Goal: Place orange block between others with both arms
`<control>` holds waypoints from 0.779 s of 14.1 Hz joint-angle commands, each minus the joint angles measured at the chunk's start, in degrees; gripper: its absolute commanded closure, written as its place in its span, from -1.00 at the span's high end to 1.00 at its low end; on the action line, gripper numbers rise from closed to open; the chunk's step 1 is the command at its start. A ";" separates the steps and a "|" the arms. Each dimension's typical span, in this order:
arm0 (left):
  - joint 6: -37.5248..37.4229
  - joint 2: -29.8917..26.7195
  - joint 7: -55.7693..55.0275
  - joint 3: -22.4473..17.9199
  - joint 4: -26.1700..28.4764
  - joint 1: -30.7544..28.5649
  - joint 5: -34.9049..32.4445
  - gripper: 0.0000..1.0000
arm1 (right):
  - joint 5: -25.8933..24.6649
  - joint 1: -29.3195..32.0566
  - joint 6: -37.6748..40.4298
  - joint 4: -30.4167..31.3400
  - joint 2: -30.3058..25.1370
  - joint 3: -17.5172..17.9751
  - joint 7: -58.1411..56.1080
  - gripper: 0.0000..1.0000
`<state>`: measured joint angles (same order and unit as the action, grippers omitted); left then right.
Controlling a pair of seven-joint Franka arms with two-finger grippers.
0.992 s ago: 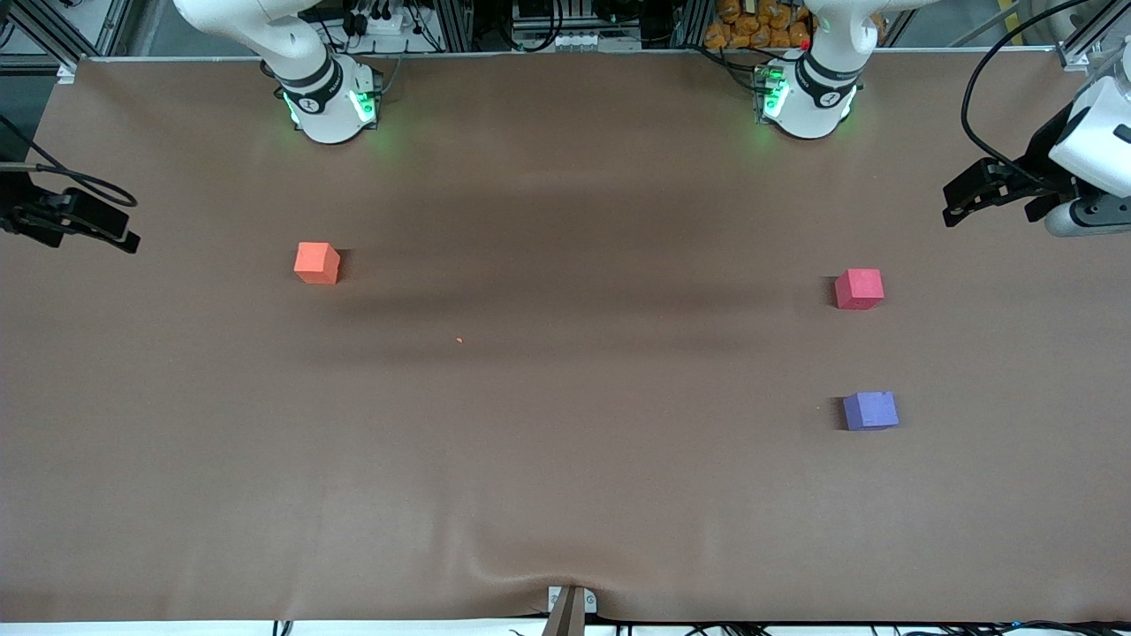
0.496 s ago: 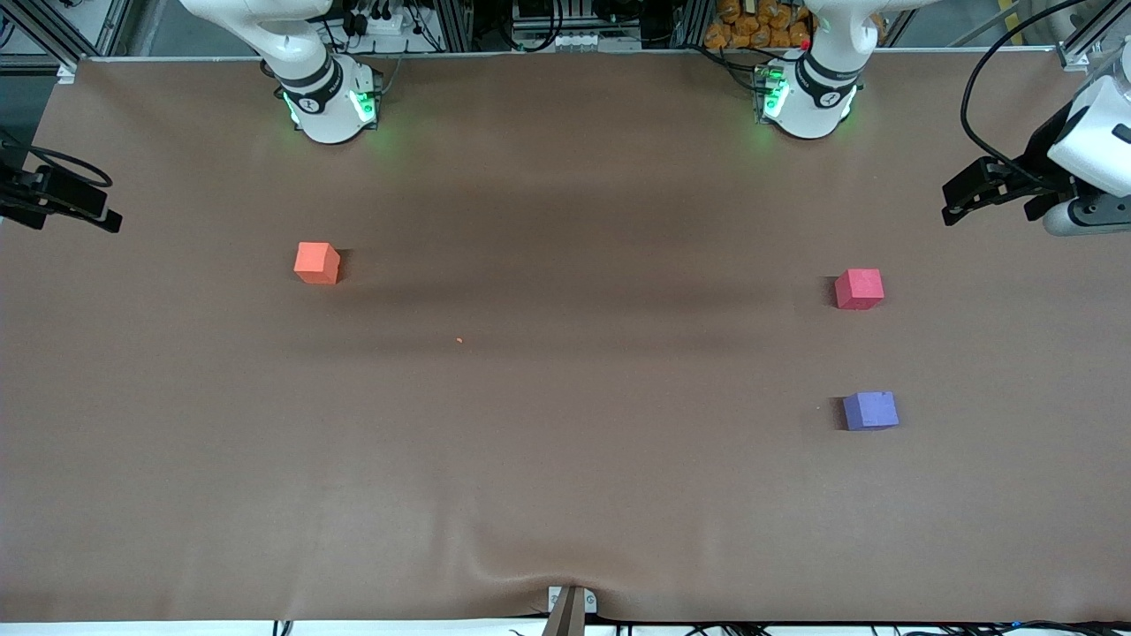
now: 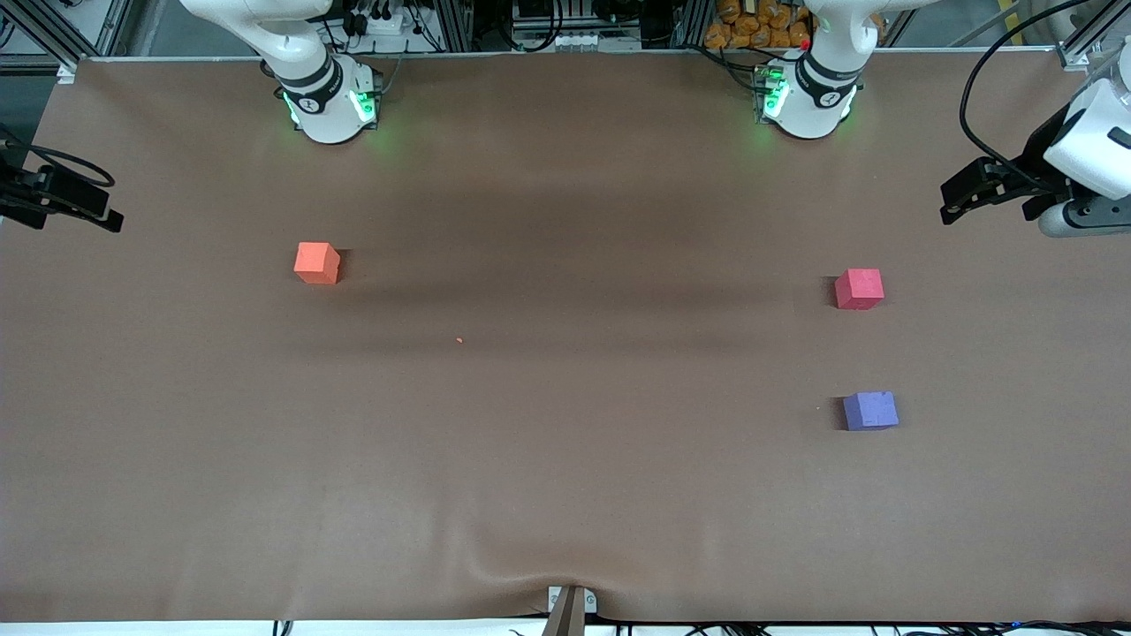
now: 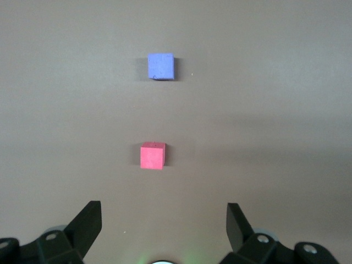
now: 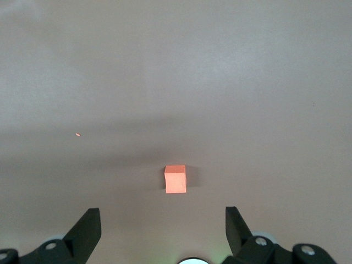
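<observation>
The orange block (image 3: 316, 262) (image 5: 176, 179) sits alone on the brown table toward the right arm's end. The red-pink cube (image 3: 859, 289) (image 4: 152, 155) and the purple-blue cube (image 3: 870, 411) (image 4: 160, 66) stand apart toward the left arm's end, the purple-blue one nearer the front camera. My right gripper (image 3: 108, 221) (image 5: 162, 214) hangs open and empty over the table's edge at the right arm's end, apart from the orange block. My left gripper (image 3: 950, 208) (image 4: 163, 212) hangs open and empty over the left arm's end, apart from the red-pink cube.
A tiny orange speck (image 3: 459, 340) (image 5: 77, 134) lies on the brown cloth (image 3: 565, 459) near the middle. A clamp (image 3: 570, 605) pinches the cloth into a wrinkle at the front edge. The two arm bases (image 3: 329, 102) (image 3: 808, 97) stand along the table's back edge.
The right gripper drew outward toward its end of the table and a little toward the bases. The left gripper hardly moved. The cubes have not moved.
</observation>
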<state>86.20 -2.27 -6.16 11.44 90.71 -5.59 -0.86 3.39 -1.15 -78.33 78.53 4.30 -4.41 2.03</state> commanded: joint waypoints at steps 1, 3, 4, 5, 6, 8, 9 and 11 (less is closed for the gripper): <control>-1.48 -0.37 2.82 -0.28 -0.80 -1.09 0.07 1.00 | -1.28 1.15 0.90 -1.01 -0.08 1.25 -0.53 1.00; -1.21 -0.11 2.82 -0.28 -0.80 -1.35 0.07 1.00 | -1.36 1.15 0.90 -1.01 -0.08 1.34 -0.53 1.00; -1.21 -0.11 2.82 -0.19 -0.80 -1.35 0.07 1.00 | -1.28 1.07 0.90 -1.01 0.00 1.42 -0.53 1.00; -1.12 -0.11 2.82 -0.19 -0.80 -1.35 0.15 1.00 | -1.28 0.89 0.90 -1.01 0.00 1.69 -0.53 1.00; -1.04 0.07 2.82 -0.19 -0.89 -1.35 0.16 1.00 | -2.32 0.37 0.90 -1.01 0.09 2.12 -0.53 1.00; -1.04 0.16 2.74 -0.10 -0.45 -1.26 0.24 1.00 | -4.78 -2.17 0.81 -0.92 0.53 2.48 -0.53 1.00; -1.04 0.07 2.74 -0.10 -0.45 -1.35 0.33 1.00 | -5.92 -3.32 0.81 -0.83 0.62 2.48 -0.62 1.00; -0.77 0.16 2.74 -0.19 -0.89 -1.35 0.42 1.00 | -7.25 -4.38 0.72 -0.57 1.67 2.39 -0.71 1.00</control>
<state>85.98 -2.17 -4.31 10.96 90.68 -6.41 -0.86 -1.40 -4.63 -78.18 78.59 4.71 -2.08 1.73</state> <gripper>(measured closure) 0.000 0.000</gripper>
